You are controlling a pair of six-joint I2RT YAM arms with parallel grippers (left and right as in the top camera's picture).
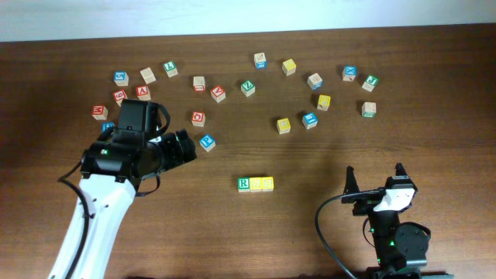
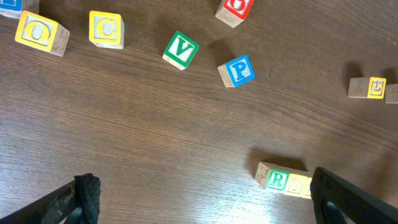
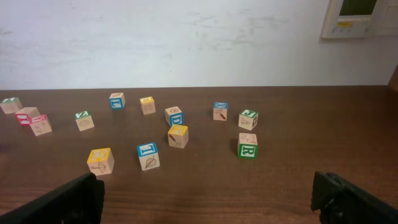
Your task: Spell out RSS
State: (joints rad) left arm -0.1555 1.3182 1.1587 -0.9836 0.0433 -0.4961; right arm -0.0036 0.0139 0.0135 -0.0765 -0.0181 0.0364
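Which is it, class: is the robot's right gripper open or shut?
Open. From overhead, the right gripper has its two fingers spread wide apart, with nothing held between them.

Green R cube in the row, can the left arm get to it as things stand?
Probably yes. The left gripper is open, close to the green R cube, with only bare table between them. A yellow cube touches the R on one side, so its other faces look free to pinch.
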